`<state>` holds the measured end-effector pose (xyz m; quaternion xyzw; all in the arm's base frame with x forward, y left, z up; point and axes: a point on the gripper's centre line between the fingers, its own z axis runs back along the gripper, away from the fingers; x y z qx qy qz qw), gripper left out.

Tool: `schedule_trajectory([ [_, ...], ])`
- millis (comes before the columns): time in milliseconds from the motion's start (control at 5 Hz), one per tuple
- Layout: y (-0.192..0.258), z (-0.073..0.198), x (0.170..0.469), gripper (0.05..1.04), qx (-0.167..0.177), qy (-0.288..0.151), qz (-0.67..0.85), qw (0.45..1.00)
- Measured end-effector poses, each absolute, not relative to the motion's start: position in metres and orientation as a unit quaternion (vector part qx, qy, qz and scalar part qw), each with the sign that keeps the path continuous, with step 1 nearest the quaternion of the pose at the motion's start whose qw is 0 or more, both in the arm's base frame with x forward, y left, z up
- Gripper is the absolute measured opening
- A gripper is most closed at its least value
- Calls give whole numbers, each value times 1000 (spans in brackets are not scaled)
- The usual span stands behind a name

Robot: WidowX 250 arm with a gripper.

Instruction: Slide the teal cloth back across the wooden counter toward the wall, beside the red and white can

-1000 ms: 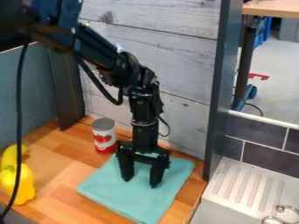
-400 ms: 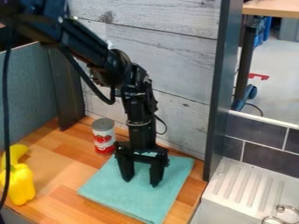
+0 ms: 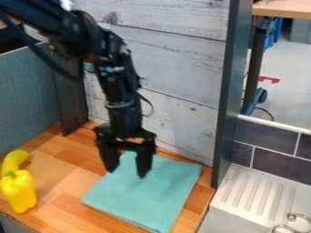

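One spread pincer [image 3: 126, 173], one cloth [image 3: 142, 198], one pepper [image 3: 20, 193], one banana [image 3: 13, 160]

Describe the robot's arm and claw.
The arm is black and jointed, with a pale band above the claw, a small blue patch higher up, and black cables looping beside it. The claw is black too, with two blocky fingers on a wide crosspiece.
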<state>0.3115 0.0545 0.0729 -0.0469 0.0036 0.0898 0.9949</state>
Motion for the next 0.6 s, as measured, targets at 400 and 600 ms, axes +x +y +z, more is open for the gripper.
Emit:
schedule_trajectory([
  [400,77,106,260,1000,-2,46,55,997],
  [600,78,110,237,1000,18,67,13,997],
])
